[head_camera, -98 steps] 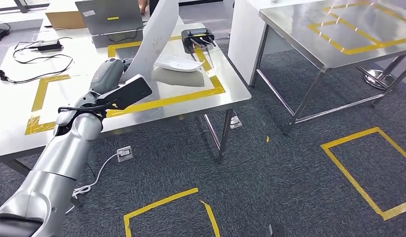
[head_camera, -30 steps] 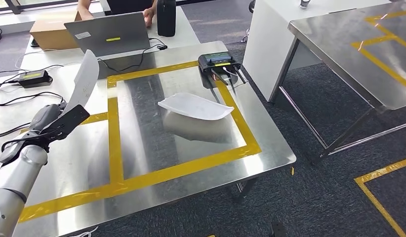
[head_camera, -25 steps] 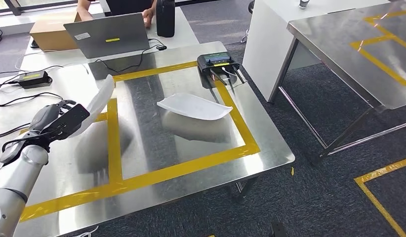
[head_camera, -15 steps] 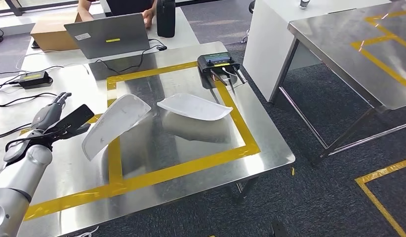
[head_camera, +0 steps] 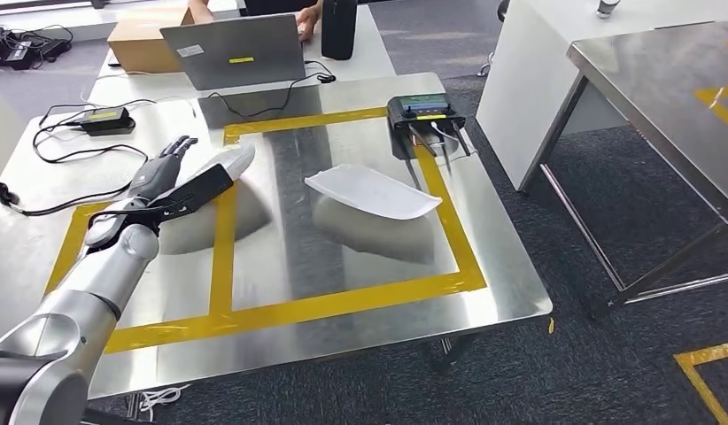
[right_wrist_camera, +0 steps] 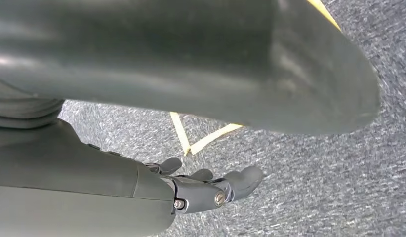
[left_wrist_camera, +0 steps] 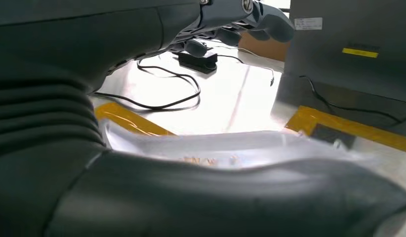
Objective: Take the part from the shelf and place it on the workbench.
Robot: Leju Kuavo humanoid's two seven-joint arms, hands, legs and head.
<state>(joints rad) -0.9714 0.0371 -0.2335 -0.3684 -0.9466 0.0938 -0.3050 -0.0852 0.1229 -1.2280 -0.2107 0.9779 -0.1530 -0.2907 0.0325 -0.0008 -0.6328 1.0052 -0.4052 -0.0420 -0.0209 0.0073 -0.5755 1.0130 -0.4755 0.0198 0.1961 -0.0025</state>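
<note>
The left hand [head_camera: 166,173] has let go of the white part [head_camera: 226,163], which a second ago stood upright in its grip; it is still tilted over the workbench [head_camera: 360,292] beneath the hand's spread, empty fingers, at nine o'clock from the other white part [head_camera: 372,191]. The right hand [right_wrist_camera: 211,190] hangs over the carpet, fingers loosely apart, holding nothing. The placing doesn't look done yet.

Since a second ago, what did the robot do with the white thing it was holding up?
The left hand tipped the white part over, lowered it towards the table across the yellow tape, and let go; its fingers are now spread above it. The camera shifted a little too. The other white part stayed inside the tape square, the laptop behind it.
</note>
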